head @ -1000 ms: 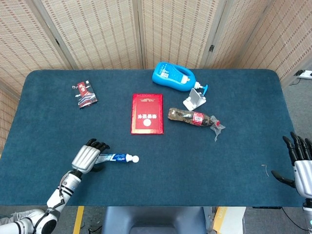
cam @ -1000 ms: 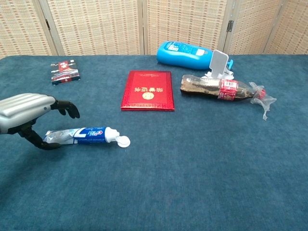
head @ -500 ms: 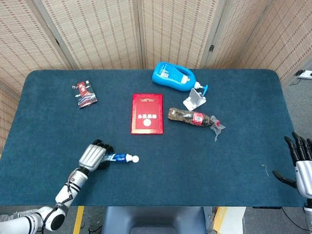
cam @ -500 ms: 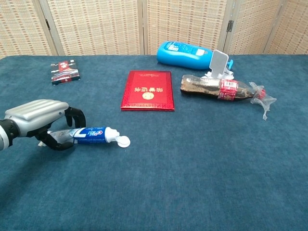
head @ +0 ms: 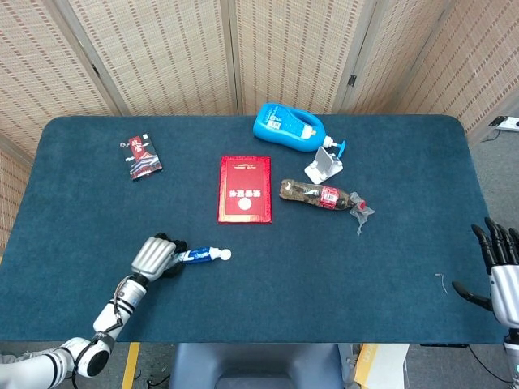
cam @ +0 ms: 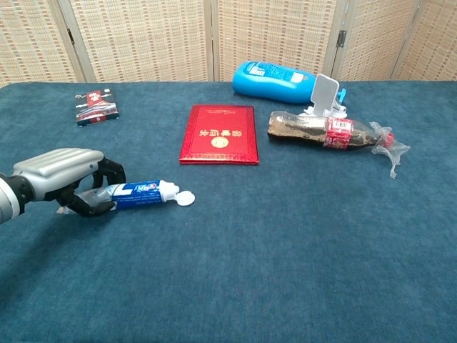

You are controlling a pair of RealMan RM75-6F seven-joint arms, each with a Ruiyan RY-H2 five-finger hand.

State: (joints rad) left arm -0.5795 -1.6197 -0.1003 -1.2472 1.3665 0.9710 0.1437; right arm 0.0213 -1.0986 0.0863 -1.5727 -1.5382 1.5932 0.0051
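One tabletop (head: 81,243) item in hand: left hand (cam: 61,182), fingers curled around the crimped end of the toothpaste tube (cam: 146,194), near the front-left edge. Right hand (head: 501,271) idle, fingers spread. Likely best lifted level, with even grip, cap (cam: 186,198) clearing the cloth.

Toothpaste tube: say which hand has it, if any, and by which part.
The left hand grips the toothpaste tube by its flat tail end; the cap end sticks out free. The right hand holds nothing.
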